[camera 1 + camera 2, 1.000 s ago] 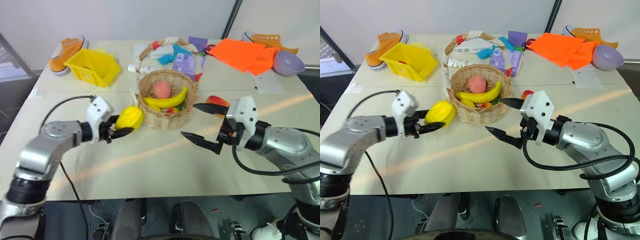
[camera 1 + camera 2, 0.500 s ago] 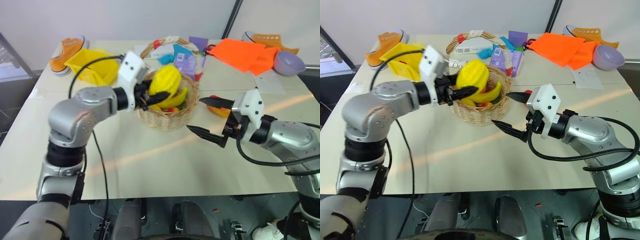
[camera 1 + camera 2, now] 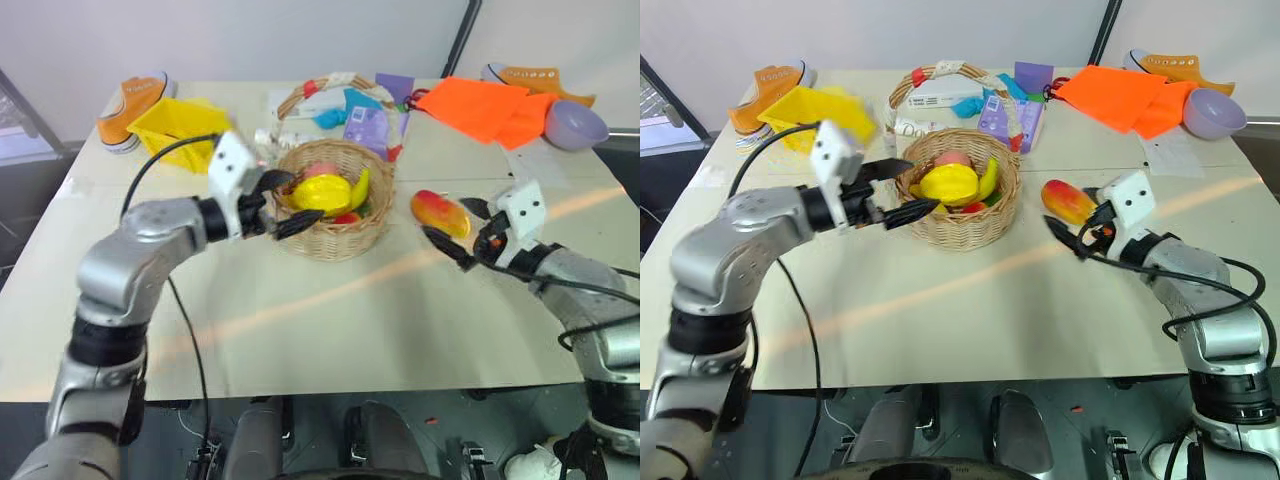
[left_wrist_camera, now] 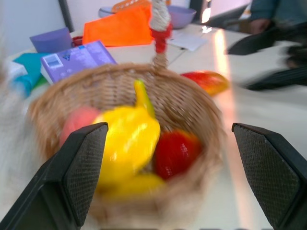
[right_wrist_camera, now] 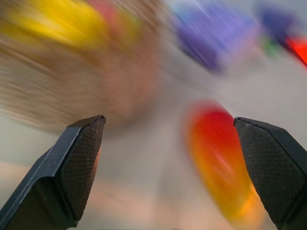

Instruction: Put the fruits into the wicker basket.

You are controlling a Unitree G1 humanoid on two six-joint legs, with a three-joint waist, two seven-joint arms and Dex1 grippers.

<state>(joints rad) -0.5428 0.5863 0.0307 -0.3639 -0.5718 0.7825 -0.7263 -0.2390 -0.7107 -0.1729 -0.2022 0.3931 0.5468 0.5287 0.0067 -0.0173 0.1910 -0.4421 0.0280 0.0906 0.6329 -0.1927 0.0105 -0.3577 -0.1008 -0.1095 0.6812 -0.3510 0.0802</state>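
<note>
Mango [image 3: 1068,201] on the counter [image 3: 940,300] right of the basket [image 3: 960,205] is all I've got left, so with both jaws wide and empty, I reckon the right gripper [image 3: 1077,231] just beside it grabs next.

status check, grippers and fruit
Left gripper open at wicker basket; ridged yellow fruit inside. Right gripper open beside mango on table. Nothing in the way.

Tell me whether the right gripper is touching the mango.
Apart. In the right eye view, the right gripper is open beside the mango, with its fingers held higher than the fruit.
</note>
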